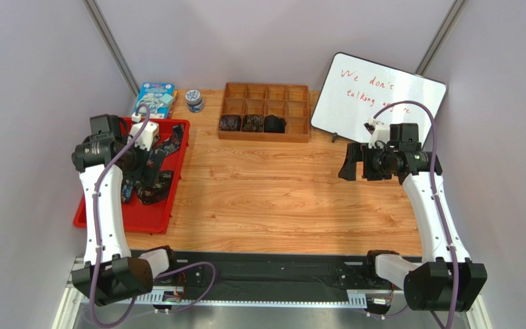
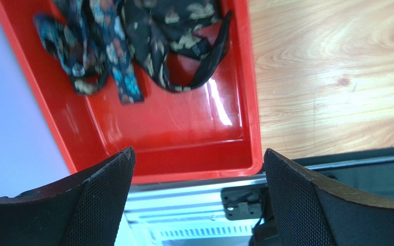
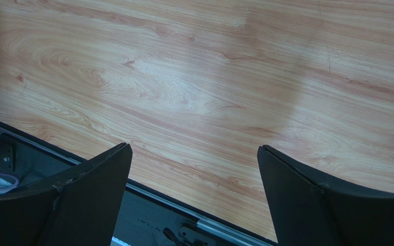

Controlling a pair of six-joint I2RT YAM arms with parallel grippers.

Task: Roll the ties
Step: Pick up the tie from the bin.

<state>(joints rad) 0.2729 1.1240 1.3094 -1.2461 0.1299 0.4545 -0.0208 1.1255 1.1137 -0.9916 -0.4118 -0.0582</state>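
Here, pale walls point(image 1: 32, 68) enclose wooden table point(image 1: 279, 199) and ties point(image 2: 173, 31).

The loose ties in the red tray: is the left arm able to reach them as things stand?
Probably yes. The left gripper hangs open above the red tray, and the ties lie uncovered in it; nothing stands in between.

Left arm point(image 1: 101, 199) covers a chunk of the ties point(image 1: 159, 185) in the red tray point(image 1: 152, 216), and the left wrist view chops them off up top. Whiteboard point(image 1: 355, 110) writing runs behind the purple cable point(image 1: 430, 123), so the rest's unreadable. Blue box point(image 1: 154, 97) print: too small.
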